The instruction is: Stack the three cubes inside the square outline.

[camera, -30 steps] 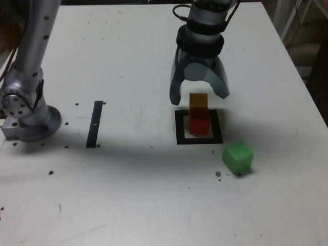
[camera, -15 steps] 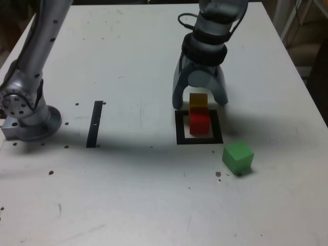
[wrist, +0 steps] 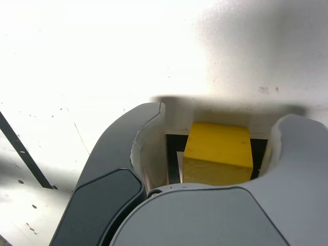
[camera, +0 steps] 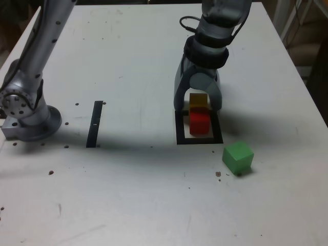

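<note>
Jaws of the gripper (camera: pixel 200 105) are seen partly closed on either side of the yellow cube (camera: pixel 198 99), with a sliver of gap visible on one side in the wrist view; whether a firm hold has been made cannot be told. The yellow cube (wrist: pixel 219 154) is shown sitting just behind the red cube (camera: pixel 200 122), which rests inside the square outline (camera: pixel 180 128) on the white table (camera: pixel 133 56). The green cube (camera: pixel 238 157) is left apart on the table, at about four o'clock from the outline in the exterior view. A thin black strip (camera: pixel 95 123) is seen well away at nine o'clock. A squeeze landing unevenly is judged the chief risk: the yellow cube could be pushed sideways or the red cube knocked out of the outline.
</note>
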